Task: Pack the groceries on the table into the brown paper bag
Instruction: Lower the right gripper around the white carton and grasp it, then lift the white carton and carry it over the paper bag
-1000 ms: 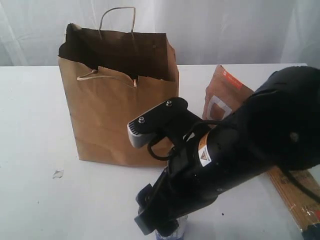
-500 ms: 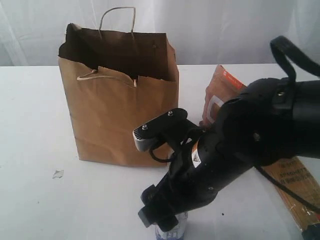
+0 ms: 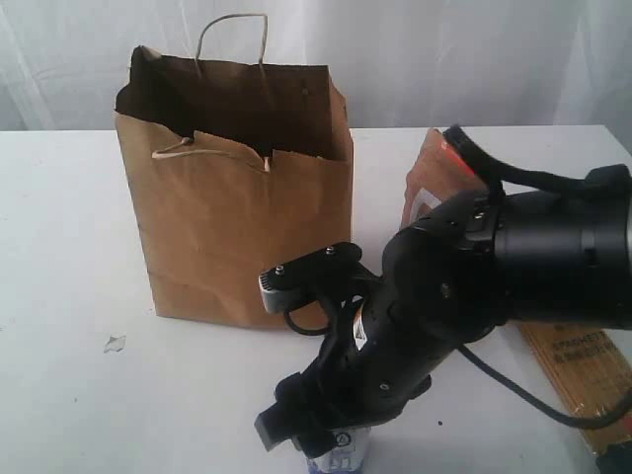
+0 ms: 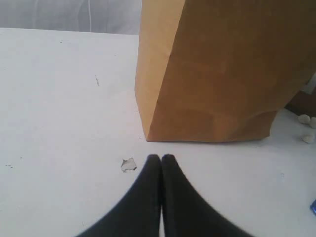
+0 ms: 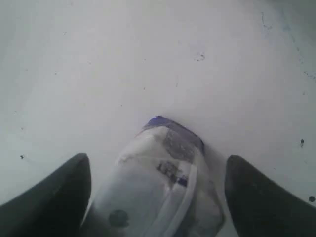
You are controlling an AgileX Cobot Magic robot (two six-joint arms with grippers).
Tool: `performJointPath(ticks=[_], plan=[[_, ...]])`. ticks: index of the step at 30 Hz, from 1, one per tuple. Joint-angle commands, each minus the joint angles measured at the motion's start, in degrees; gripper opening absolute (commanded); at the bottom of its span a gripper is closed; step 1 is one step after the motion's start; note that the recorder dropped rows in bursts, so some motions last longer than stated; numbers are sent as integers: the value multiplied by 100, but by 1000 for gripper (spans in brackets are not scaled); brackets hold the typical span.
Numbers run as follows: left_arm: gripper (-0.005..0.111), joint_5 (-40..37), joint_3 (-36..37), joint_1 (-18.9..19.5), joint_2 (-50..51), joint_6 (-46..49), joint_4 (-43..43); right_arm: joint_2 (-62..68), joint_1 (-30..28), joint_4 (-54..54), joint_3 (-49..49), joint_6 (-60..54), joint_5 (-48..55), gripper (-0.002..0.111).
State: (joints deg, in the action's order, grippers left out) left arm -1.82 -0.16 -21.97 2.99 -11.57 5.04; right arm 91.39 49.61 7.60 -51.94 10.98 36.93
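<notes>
Brown paper bag [image 3: 237, 197], exterior view: stands upright on the white table [image 3: 69, 247], left of centre, mouth open, rim torn, one cord handle raised at the back and one drooping over the front. Right arm [image 3: 444, 296]: a black bulk bent low in front of the bag's right corner, its end over a small white carton [image 3: 343, 456] with blue print at the lower edge of the view. Its jaws cannot be made out from here. Brown pouch [image 3: 427, 183]: leaning behind the arm, right of the bag, partly hidden. Spaghetti pack [image 3: 583, 380]: flat on the table at far right. Paper scrap [image 3: 115, 343]: on the table, left of the bag and apart from it. Backdrop: white curtain [image 3: 444, 59].

Left wrist view. Left gripper [image 4: 161, 159]: jaws closed, tips pressed together, holding nothing, above bare tabletop just short of the bag's base. The scrap lies just beside the tips. White crumbs [image 4: 306, 120] lie past the bag's far corner.

Right wrist view. Right gripper [image 5: 157, 158]: jaws spread wide, one finger [image 5: 59, 197] on each side of the carton, which lies on the table between them. A gap shows at both tips; whether the fingers touch it lower down cannot be told. The tabletop is scuffed, with small dark specks.
</notes>
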Motion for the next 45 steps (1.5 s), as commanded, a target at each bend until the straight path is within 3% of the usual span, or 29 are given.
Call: performJointPath(ticks=[1,5,11,28,36,45], plan=[[0,19,16,1,-31,-13,40,82,-62,7,1,22,-83,50],[0,19,16,1,-31,-13,40,82,-62,-42,1,-65,-132,23],[0,19,16,1,-31,-13,40,32,-62,-143,1,-504,-148,8],[0,19,16,1,-31,-13,40,-221,46,-246,-85,-1323,-147,7],[0,19,16,1,-31,-13,40,-262,404,-246,-840,-1737,56,7],[0,19,16,1,-31,-13,40,-271,417,-233,-1511,-1869,515,7]])
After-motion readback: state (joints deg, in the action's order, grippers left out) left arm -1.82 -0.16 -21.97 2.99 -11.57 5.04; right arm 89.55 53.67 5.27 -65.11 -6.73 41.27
